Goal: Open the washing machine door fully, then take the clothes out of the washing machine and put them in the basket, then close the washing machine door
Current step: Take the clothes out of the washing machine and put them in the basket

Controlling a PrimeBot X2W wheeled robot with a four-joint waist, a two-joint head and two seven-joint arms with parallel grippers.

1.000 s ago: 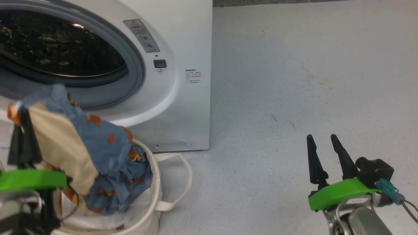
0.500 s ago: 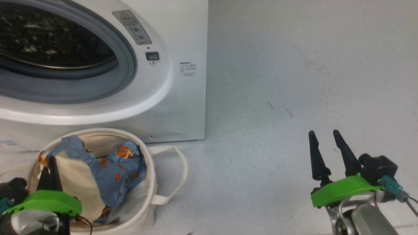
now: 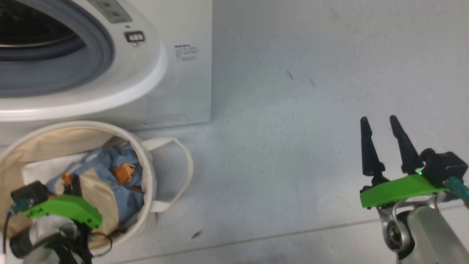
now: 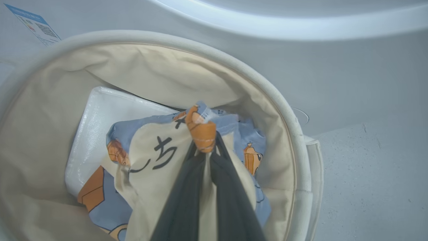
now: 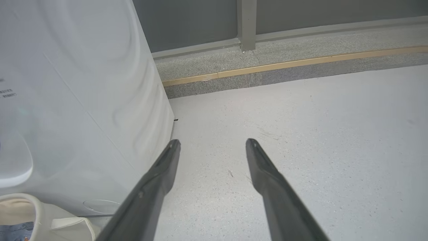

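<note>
The left tool [image 4: 205,147] pinches the clothes [image 4: 157,150] inside the basket [image 4: 267,93], just before the washer [image 3: 176,91], while the right tool [image 3: 378,119] hangs spread above the floor [image 3: 293,146].

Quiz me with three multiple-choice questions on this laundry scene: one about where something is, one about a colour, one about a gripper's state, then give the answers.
1. Where are the clothes?
A. in the basket
B. on the floor
C. on top of the washer

2. What colour is the basket?
A. black
B. cream
C. red

3. How is the left gripper?
A. open and empty
B. shut on the basket's handle
C. shut on the clothes

Answers:
1 A: the clothes sit inside the basket's rim.
2 B: its canvas wall is cream.
3 C: its fingers pinch an orange cuff of the clothes.
</note>
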